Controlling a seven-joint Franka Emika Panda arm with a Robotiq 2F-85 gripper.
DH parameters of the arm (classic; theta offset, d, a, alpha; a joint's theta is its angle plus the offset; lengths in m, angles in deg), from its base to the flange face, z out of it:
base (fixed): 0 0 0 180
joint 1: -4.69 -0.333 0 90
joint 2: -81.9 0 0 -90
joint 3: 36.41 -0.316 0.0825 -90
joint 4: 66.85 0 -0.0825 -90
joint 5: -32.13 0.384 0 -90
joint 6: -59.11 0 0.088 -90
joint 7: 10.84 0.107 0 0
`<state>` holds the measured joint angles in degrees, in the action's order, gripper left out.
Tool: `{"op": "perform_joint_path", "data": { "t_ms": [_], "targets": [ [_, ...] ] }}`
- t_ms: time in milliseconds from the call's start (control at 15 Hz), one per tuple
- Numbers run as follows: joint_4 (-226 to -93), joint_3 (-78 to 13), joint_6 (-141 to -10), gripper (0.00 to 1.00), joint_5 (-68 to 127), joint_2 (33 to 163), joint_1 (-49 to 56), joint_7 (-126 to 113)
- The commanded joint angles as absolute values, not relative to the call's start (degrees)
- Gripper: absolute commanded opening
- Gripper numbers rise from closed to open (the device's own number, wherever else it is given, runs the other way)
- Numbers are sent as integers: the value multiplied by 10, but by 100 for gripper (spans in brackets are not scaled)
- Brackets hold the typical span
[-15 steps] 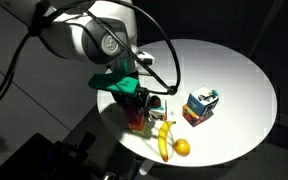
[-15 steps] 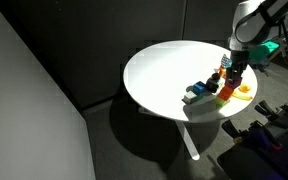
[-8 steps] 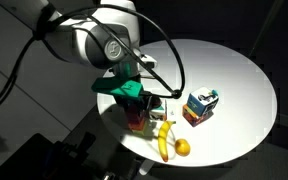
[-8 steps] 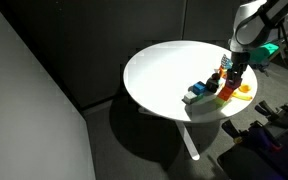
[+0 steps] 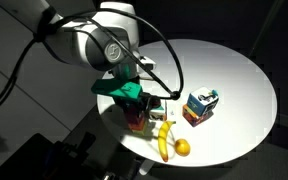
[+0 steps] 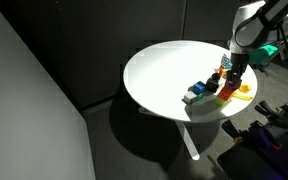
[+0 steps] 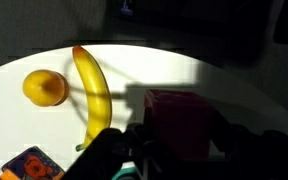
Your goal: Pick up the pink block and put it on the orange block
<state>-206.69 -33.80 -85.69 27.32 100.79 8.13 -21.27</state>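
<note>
A round white table [image 5: 229,70] is standing in a dark room in both exterior views, and part of its top is lying in shadow in the wrist view. A yellow banana [image 7: 92,88] is lying near the table's edge, with its length running away from the wrist camera. A round orange fruit [image 7: 44,88] is sitting just beside it. A multicoloured box [image 5: 201,105] is resting farther in on the tabletop, near the pair, and only its corner is showing at the wrist view's lower edge
</note>
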Motion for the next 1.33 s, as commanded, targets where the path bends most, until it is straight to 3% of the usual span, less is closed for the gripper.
{"op": "perform_joint_path", "data": {
  "t_ms": [0,1000,1267],
  "targets": [
    [-2075,-344,-867,31,274,1008,87,-222],
    [-2075,-345,-864,31,269,1023,85,-218],
    [-2076,-345,-864,82,270,1022,86,-219]
  ]
}}
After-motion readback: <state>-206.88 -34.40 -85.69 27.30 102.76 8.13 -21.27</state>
